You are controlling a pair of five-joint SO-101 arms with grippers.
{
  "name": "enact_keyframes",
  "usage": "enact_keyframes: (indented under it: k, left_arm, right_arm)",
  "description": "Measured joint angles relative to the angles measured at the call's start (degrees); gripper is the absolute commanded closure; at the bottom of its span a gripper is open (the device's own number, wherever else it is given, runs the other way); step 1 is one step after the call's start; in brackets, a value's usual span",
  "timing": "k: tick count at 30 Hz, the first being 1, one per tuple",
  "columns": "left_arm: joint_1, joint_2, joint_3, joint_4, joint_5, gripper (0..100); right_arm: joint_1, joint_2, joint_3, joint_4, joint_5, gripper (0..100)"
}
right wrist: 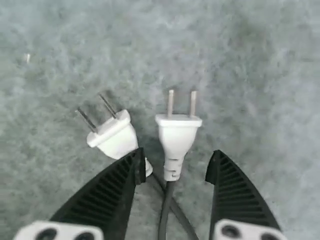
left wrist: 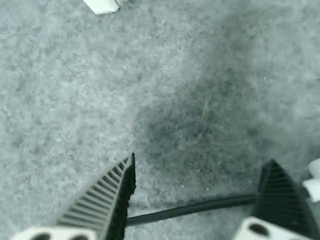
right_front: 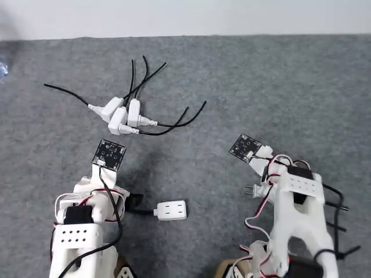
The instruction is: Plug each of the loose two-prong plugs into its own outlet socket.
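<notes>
Surface: grey carpet-covered tabletop (right_front: 278, 81). White wall (right_front: 185, 17) along the far edge.

Item 1: straight plug (right wrist: 177, 132), white, two-prong. Lies flat on the carpet, right half of tabletop, toward near edge. Prongs point away from the right arm's wrist. Dark cord runs back under the wrist. Sits betw. the fingers of the right gripper (right wrist: 177, 151). Jaws spread, gap on each side of the plug body, nothing pinched.

Item 2: tilted plug (right wrist: 112, 134), white, two-prong. Just beside item 1, angled off from it. Tail end hidden behind one black finger (right wrist: 115, 190); contact can't be told.

Item 3: outlet socket (right_front: 172, 210), white block. Close to near edge, abt mid-width, betw. the two arms, well apart from both plugs. Slots face up. Socket cord (left wrist: 190, 209), black, leaves the end facing the left arm.

Left gripper (left wrist: 201, 160): low over bare carpet next to the socket. Jaws wide apart, socket cord crosses the gap betw. them, not gripped.

Item 4: connector cluster (right_front: 122, 116), three white corded bodies. Left half, toward far edge, packed together and touching. Black cords fan out to the far side and toward mid-table. Whether these are plug+socket pairs can't be told.

Misc: left cam board (right_front: 110, 153) and right cam board (right_front: 246, 146), black, one on each wrist.
</notes>
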Motion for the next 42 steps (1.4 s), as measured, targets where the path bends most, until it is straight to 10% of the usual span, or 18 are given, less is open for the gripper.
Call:
enact_keyframes:
  k: [42]
  left_arm:
    - [0.00,0.00,0.00,0.00,0.44,63]
  right_arm:
    - [-0.88,19.25,-14.24,0.18,-2.81,83.1]
